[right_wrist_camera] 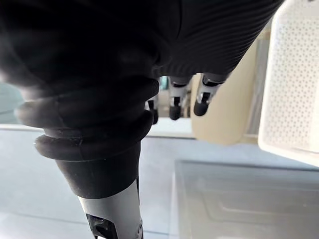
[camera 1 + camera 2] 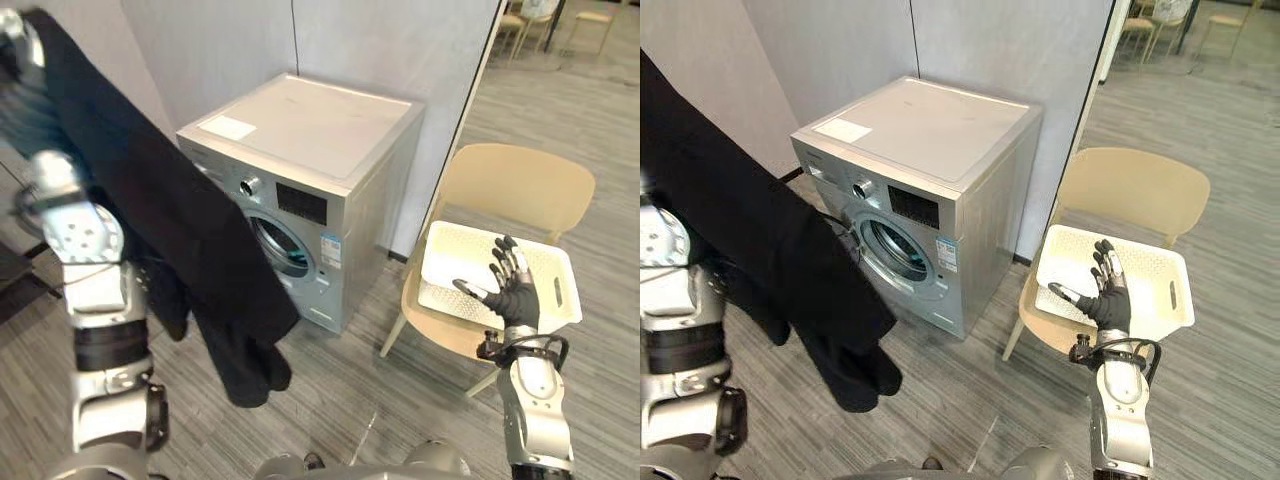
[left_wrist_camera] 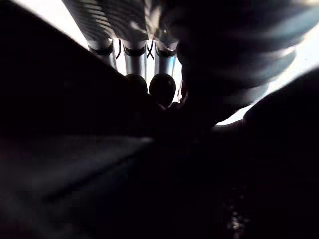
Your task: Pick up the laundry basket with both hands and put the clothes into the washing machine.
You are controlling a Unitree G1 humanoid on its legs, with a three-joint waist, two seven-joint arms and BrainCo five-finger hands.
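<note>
Before the washing machine [image 2: 300, 130], a black garment [image 2: 190, 230] hangs from our raised left arm.
Its door [image 2: 282, 245] looks open: we'd feed the cloth hem-first. On the chair [image 2: 520, 185] sits the white laundry basket [image 2: 560, 270], our right hand [image 2: 512, 290] spread above it. Our left hand grips the garment.

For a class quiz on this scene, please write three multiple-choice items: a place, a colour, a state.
1. Where does the white basket stand? A on the washing machine; B on the beige chair; C on the floor.
2. The garment hanging from the left hand is: A white; B black; C red.
3. The right hand is: A open; B shut on the basket; C shut on the garment.
Answers: B, it sits on the seat; B, the cloth is black all over; A, fingers spread, holding nothing.
</note>
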